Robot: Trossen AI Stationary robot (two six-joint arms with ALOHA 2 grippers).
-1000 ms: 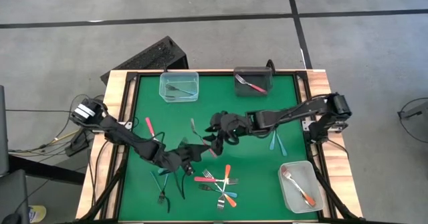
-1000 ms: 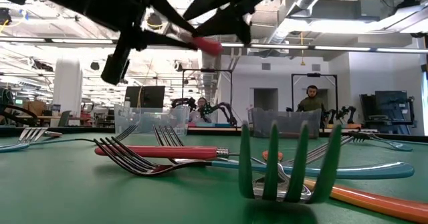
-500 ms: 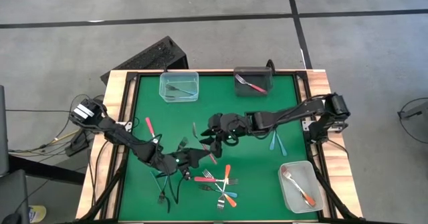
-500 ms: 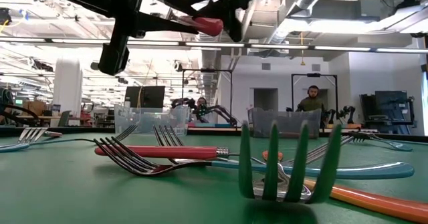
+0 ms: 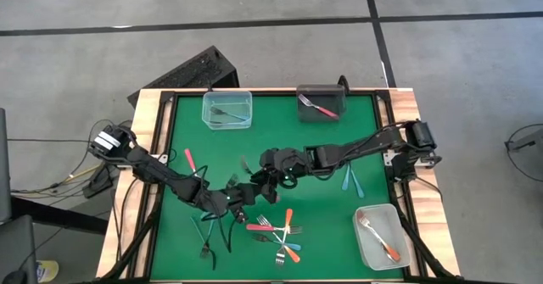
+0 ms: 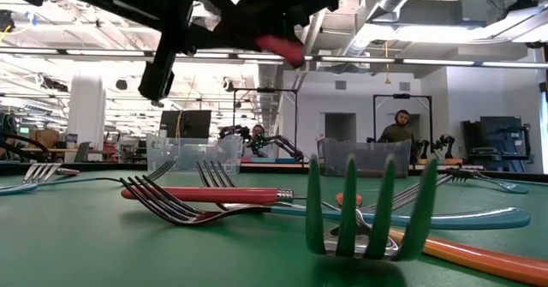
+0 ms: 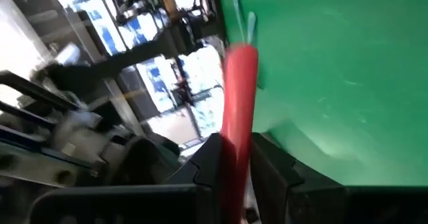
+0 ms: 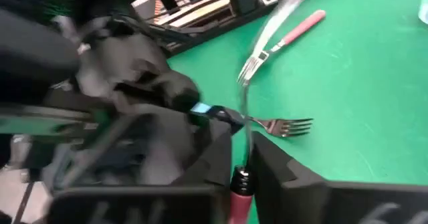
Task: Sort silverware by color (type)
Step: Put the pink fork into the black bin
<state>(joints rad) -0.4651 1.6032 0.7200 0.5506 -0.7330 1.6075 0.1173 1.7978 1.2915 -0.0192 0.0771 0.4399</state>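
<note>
High view: the left claw (image 5: 240, 195) and right claw (image 5: 265, 176) meet over the middle of the green tabletop (image 5: 339, 216), and their dark bodies hide what passes between them. A cluster of forks (image 5: 278, 235) lies just below them, two teal forks (image 5: 349, 180) lie to the right, and one pink fork (image 5: 190, 162) lies to the left. A clear tub (image 5: 226, 108), a dark tub (image 5: 321, 102) and a pale tub (image 5: 379, 236) each hold a fork. Low view: both arms are cut off at the top edge; a blurred red handle tip (image 6: 279, 50) shows among them, above forks lying on the tabletop. Left wrist view: the left claw is clamped on the red-handled fork (image 7: 239, 90); its tines are out of sight. Right wrist view: the right claw's fingers (image 8: 217, 154) are drawn together on the same fork at the neck, with the metal shaft and tines rising beyond; the left arm is a blur.
</note>
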